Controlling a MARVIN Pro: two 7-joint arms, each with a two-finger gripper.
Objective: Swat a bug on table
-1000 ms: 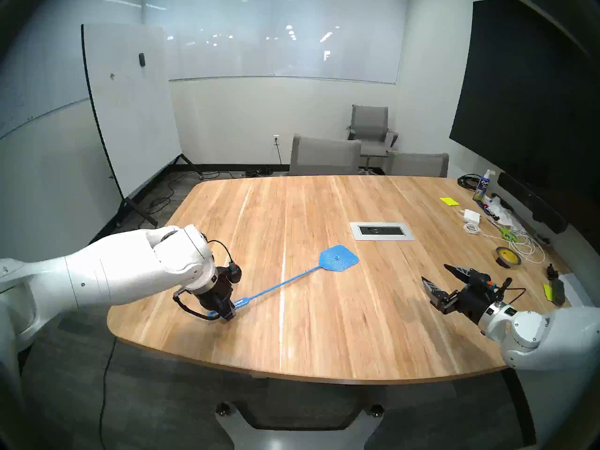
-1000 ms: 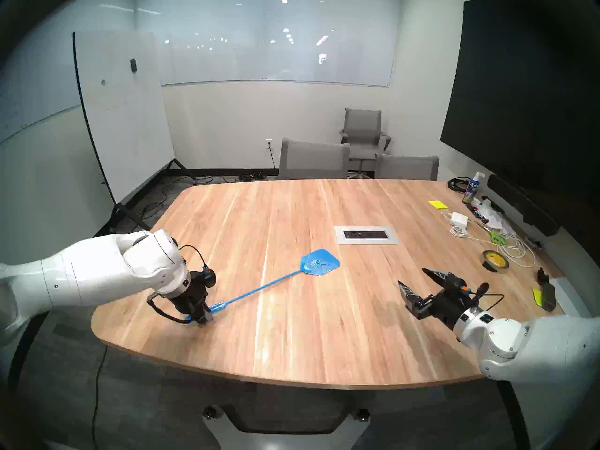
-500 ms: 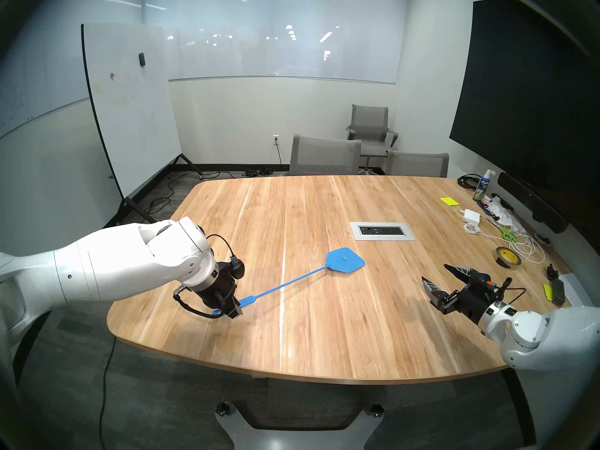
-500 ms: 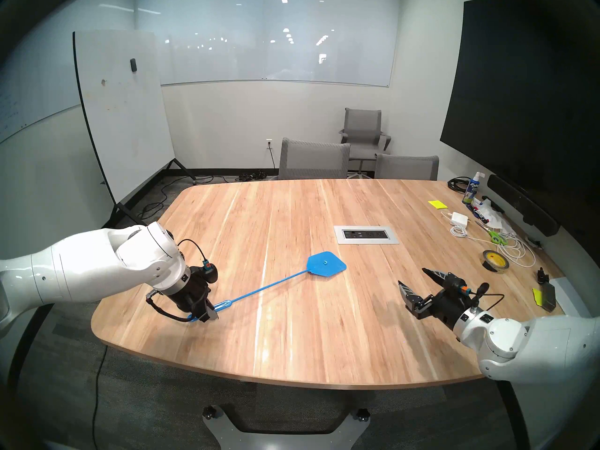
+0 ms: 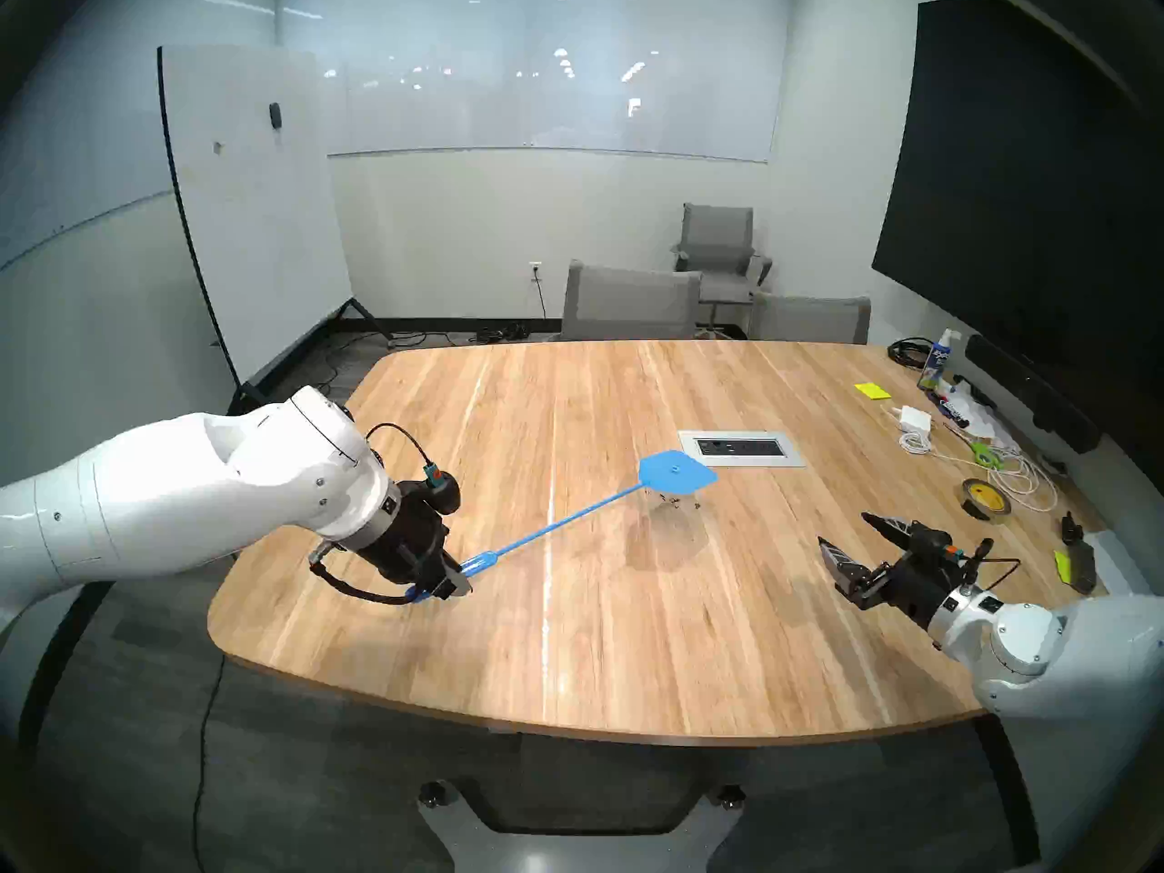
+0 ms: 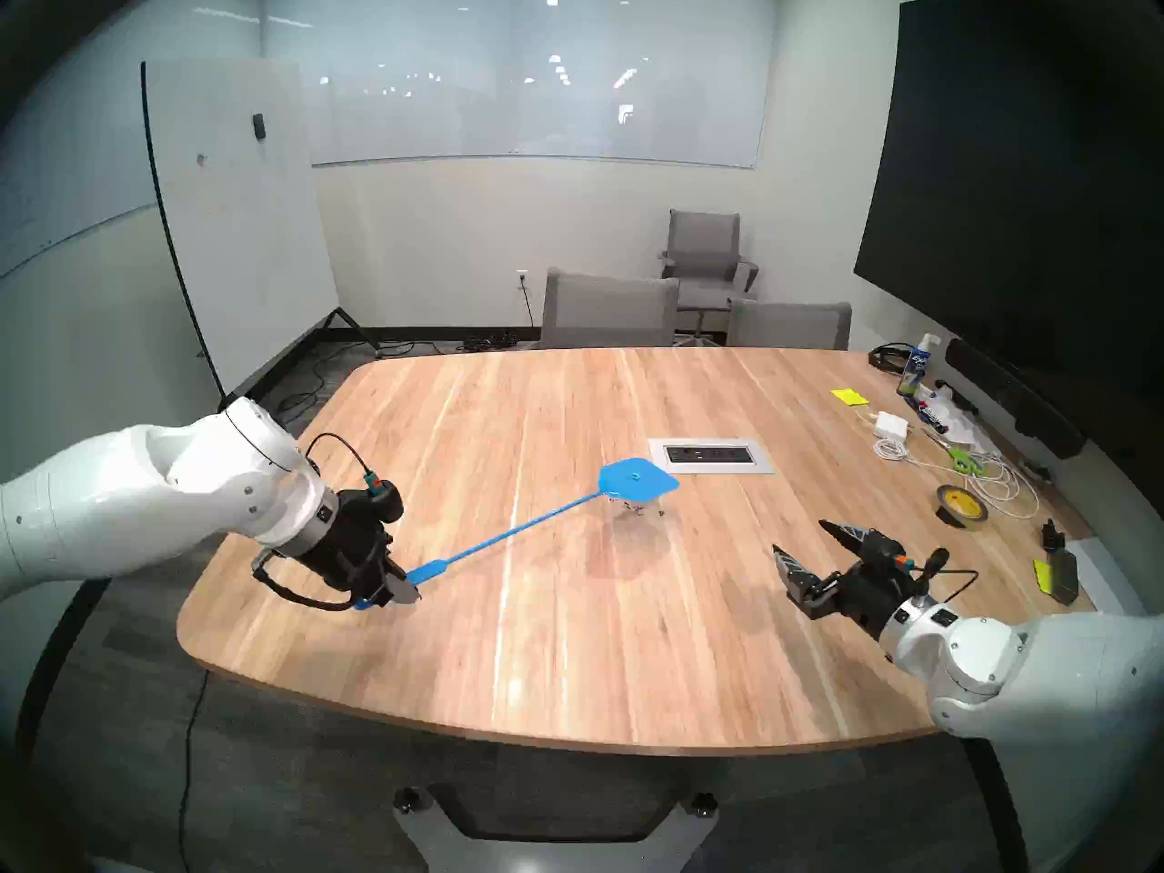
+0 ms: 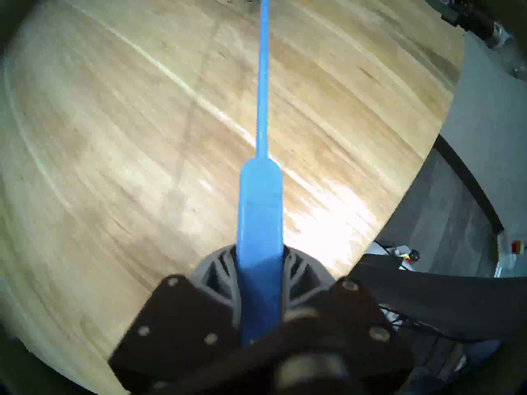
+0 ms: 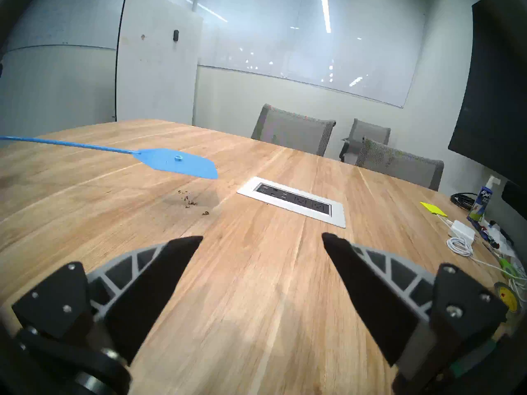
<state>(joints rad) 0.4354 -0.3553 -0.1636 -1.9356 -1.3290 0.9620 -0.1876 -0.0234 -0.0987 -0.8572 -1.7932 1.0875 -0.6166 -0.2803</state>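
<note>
My left gripper is shut on the handle of a blue fly swatter near the table's left front. The swatter's head hovers a little above the light wood table, just in front of the silver outlet panel. The bug is a cluster of dark crumb-like bits on the wood, under the raised head and in its shadow. It also shows in the right wrist view. My right gripper is open and empty, above the table's right front, pointing toward the bug.
At the table's right edge lie a tape roll, white cables, green scissors, a white charger, yellow notes and a spray bottle. Grey chairs stand behind the table. A whiteboard stands at the far left.
The left arm has lifted and tilted back, raising the swatter's head from flat on the table. The dark bits under it now show. The right arm has not moved.
</note>
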